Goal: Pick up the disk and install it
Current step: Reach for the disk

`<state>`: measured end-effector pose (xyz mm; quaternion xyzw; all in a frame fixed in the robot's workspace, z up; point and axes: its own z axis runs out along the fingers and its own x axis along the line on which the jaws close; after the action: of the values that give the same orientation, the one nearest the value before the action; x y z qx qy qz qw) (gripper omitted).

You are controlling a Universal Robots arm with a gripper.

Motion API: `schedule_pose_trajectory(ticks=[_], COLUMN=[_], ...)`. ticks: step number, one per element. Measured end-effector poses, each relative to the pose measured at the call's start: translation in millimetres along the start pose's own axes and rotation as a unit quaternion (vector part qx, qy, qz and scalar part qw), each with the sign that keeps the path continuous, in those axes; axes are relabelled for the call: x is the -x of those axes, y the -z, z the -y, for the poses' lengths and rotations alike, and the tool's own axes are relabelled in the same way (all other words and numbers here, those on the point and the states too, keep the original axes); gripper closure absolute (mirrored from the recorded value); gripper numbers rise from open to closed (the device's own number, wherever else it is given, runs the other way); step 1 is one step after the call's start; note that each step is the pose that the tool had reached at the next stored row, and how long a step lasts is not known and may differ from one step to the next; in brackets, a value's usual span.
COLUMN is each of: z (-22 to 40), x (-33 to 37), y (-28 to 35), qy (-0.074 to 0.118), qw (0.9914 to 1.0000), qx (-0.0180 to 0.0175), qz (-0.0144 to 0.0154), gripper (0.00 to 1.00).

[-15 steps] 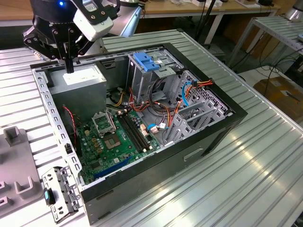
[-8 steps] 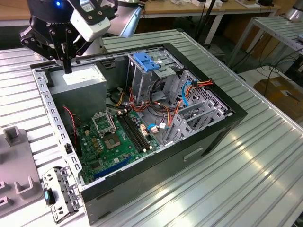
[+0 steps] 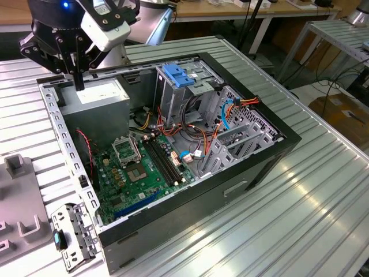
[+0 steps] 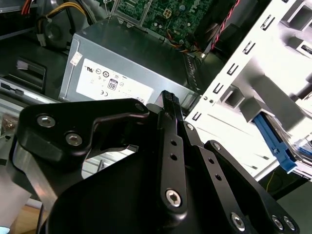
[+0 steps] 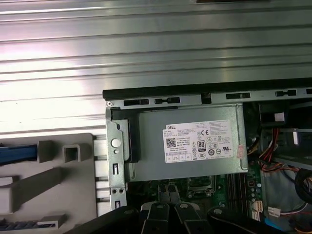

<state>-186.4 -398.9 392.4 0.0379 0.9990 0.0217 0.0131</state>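
Your gripper (image 3: 78, 81) hangs over the grey power supply box (image 3: 97, 95) in the back corner of the open computer case (image 3: 242, 190). Its two fingers are pressed together with nothing between them. In the first wrist view their tips (image 5: 168, 191) sit side by side below the box's single white sticker (image 5: 202, 142). The second wrist view looks along one finger (image 4: 170, 102), so you see the pair edge on.

The exterior view gives you the whole case on the ribbed metal table (image 3: 288, 231): one green motherboard (image 3: 141, 170), one blue latch (image 3: 176, 75) atop the drive cage, and one loose metal bracket (image 3: 72, 236) just beside the case. The grey holder (image 3: 17, 213) there is cut off at the exterior view's left.

The first wrist view takes in more of that holder (image 5: 53, 185). There the disk (image 5: 17, 152) seems to show as no more than a blue strip of carrier, running off the picture's edge. Its silver body and label are out of frame, so you cannot be sure of it. A second, darker blue strip (image 5: 19, 225) lies further along the holder, well apart from the gripper.
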Motion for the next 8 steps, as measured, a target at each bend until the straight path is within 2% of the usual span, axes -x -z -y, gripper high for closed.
schedule_pose_trajectory(ticks=[8], z=[0.4], x=[-4.9], y=[0.0], qy=[0.0], qw=[1.0], qx=[0.0], qz=[0.0], gripper=[0.89])
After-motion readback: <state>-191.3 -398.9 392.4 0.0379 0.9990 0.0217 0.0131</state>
